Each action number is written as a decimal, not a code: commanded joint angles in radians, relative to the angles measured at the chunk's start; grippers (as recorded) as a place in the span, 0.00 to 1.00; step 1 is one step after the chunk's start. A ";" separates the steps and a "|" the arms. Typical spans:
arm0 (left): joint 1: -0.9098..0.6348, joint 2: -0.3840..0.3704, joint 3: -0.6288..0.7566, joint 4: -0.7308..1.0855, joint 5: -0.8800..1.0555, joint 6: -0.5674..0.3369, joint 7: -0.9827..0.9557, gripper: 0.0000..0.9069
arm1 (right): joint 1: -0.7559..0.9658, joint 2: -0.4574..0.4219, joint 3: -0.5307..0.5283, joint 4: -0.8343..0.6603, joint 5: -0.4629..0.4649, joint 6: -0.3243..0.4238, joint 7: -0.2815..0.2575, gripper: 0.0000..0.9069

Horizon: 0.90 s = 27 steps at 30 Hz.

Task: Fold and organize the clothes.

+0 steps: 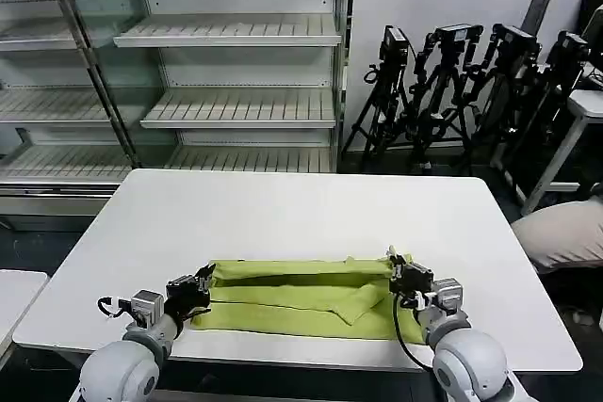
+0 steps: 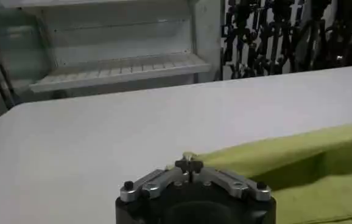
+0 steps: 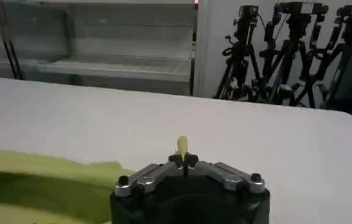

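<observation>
- We are working at a white table (image 1: 283, 214), and the T-shirt (image 1: 301, 297) is lying on it near the front edge, at about 6 o'clock from the table's middle, folded into a long flat band running side to side.
- We are holding our left gripper (image 1: 205, 281) at the band's 9 o'clock end, its fingers pinched together on a corner of the fabric; from the left wrist the gripper (image 2: 189, 163) is showing a small tuft of the green cloth (image 2: 298, 164) caught between the closed tips.
- We are holding our right gripper (image 1: 396, 270) at the band's 3 o'clock end, likewise clamped on the fabric; from the right wrist the gripper (image 3: 183, 159) is showing a sliver of cloth (image 3: 42, 176) standing up between its closed tips.
- Shelves (image 1: 226, 72) and tripods (image 1: 471, 91) are standing beyond the table at 12 o'clock.
</observation>
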 commanded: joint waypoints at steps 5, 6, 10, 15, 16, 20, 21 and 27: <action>0.016 0.005 0.001 -0.016 0.005 0.001 -0.003 0.02 | -0.034 -0.012 0.029 0.024 0.011 -0.004 -0.002 0.00; 0.019 0.006 0.002 -0.020 0.006 0.001 -0.003 0.02 | -0.036 -0.013 0.029 0.025 0.015 -0.004 -0.002 0.00; 0.040 0.008 0.004 -0.041 0.012 0.001 -0.001 0.02 | -0.049 -0.012 0.025 0.040 0.020 -0.004 -0.005 0.00; 0.021 0.005 0.007 0.006 0.027 0.000 0.001 1.00 | -0.055 -0.011 0.014 0.041 0.014 -0.006 -0.006 1.00; 0.012 0.005 0.008 0.025 0.041 0.000 0.001 1.00 | -0.057 -0.011 0.010 0.034 0.004 -0.009 -0.004 1.00; 0.011 0.004 0.003 0.033 0.060 0.000 0.006 1.00 | -0.070 -0.010 0.017 0.031 -0.015 -0.004 -0.011 1.00; 0.018 0.003 -0.001 0.021 0.062 0.000 0.006 1.00 | -0.076 -0.012 0.028 0.036 -0.015 -0.004 -0.013 1.00; 0.038 -0.018 -0.030 -0.086 -0.030 0.000 -0.017 1.00 | -0.142 -0.026 0.128 0.089 -0.014 -0.002 -0.028 1.00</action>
